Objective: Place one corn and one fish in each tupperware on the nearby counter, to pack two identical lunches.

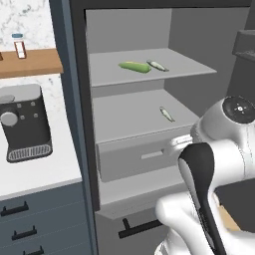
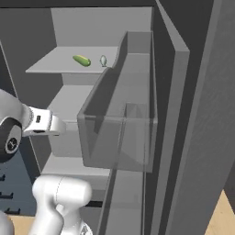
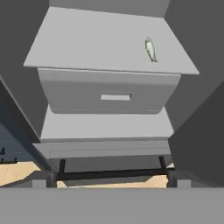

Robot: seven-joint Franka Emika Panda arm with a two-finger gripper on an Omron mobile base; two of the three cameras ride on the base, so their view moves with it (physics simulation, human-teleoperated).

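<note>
So the arm is parked in front of the open fridge, jaws spread wide with nothing between them, and honestly I see a few ways this goes sideways.

The green corn sits on the upper shelf with one fish lying just beside its tip, maybe touching, hard to tell. Reach for either and my guess is the wide jaws nudge the other one, or scoop both. The second fish lies alone on the lower shelf, over toward the side wall. It's thin and flat, so a pinch could slide off it or just push it further back. The fridge door's bin also crowds one side of the opening, so a wide swing in could clip it.

Containers: the drawer under the lower shelf is pushed in, contents hidden. The door bin looks empty from where I stand. No grey tupperware anywhere I can spot, and the desk beside the fridge carries only a dark coffee machine. No yellow cob in view either. Nothing's packed as far as I can tell.
</note>
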